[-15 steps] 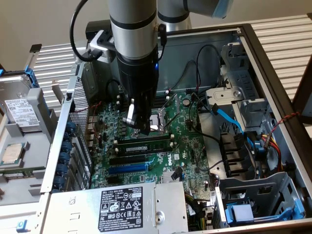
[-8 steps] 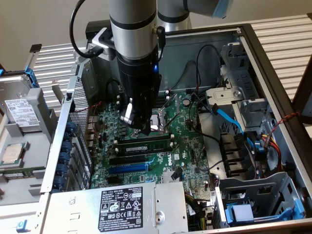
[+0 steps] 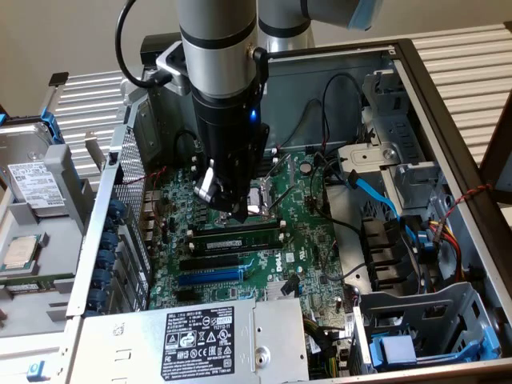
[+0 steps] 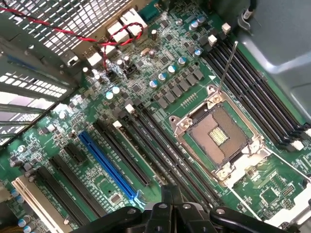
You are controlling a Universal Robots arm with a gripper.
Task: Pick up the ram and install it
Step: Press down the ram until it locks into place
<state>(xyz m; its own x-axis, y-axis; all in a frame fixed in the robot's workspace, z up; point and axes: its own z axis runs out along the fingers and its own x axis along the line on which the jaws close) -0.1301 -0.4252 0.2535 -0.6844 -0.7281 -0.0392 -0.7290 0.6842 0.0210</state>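
Note:
The ram (image 3: 238, 238) is a long thin green stick with black chips. It stands in one of the black memory slots just below the CPU socket (image 3: 268, 196), level with the board. My gripper (image 3: 226, 210) hangs just above the stick's left half in the exterior view, apart from it and holding nothing. In the wrist view my gripper (image 4: 171, 194) is shut, its dark fingers meeting over the memory slots (image 4: 165, 155). I cannot pick the ram out among those slots there. The open CPU socket (image 4: 218, 133) lies beside them.
The motherboard sits inside an open computer case (image 3: 448, 120). A blue expansion slot (image 3: 210, 276) and the power supply (image 3: 200, 336) lie nearer the camera. A blue cable (image 3: 376, 192) and drive cages (image 3: 416, 320) fill the exterior view's right. A hard drive (image 3: 32, 180) and a loose processor (image 3: 20, 252) rest outside at the left.

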